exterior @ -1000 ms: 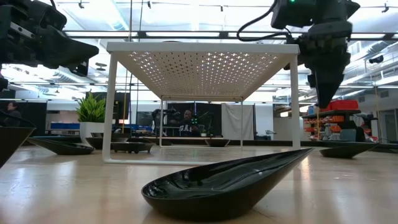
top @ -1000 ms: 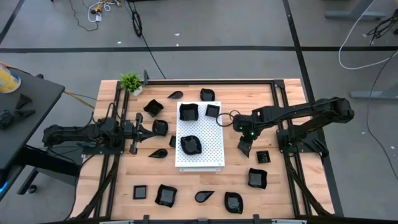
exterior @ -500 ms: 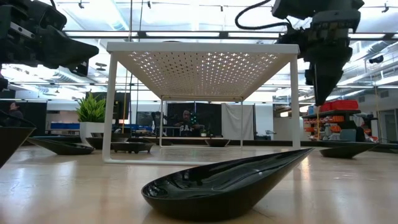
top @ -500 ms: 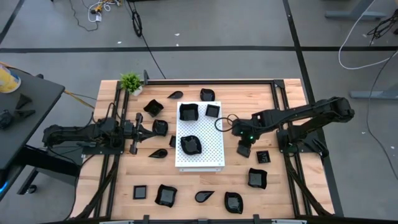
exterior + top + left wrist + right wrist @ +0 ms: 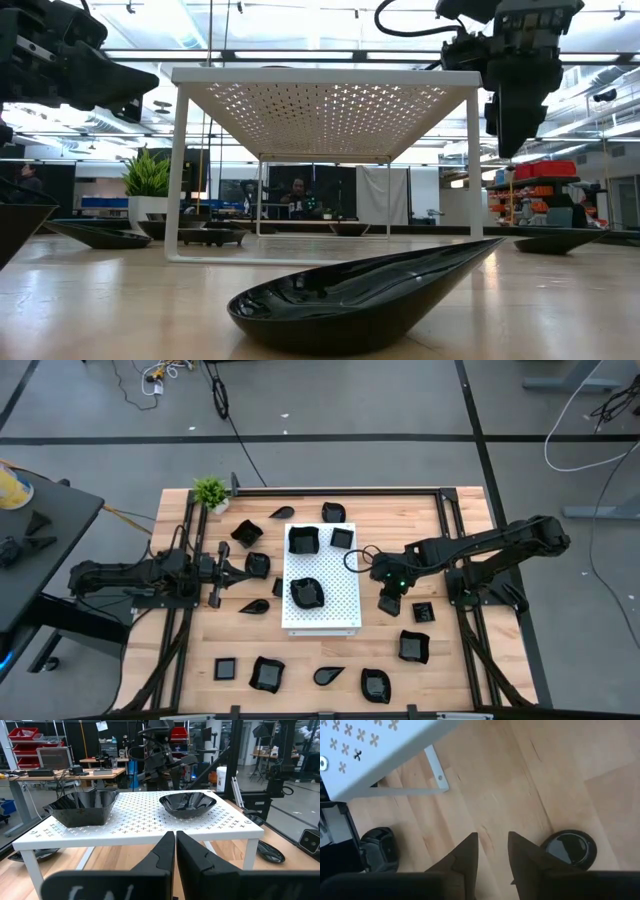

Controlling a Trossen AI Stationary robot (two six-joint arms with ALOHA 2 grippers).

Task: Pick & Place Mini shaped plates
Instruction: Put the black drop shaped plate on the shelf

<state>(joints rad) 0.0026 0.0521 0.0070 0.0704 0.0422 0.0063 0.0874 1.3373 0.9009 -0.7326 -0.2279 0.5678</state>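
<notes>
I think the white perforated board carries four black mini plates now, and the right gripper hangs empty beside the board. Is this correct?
Not fully: the white perforated board carries three mini plates, not four, as the high view shows. The right gripper does hang empty beside the board.

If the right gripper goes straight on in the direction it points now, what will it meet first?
Probably the bare wooden table. The right gripper points down, empty, jaws a little apart, beside the white board's leg. A round black plate lies just off its line.

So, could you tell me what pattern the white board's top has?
The board is white with rows of small cross-shaped perforations, clearest in the left wrist view.
</notes>
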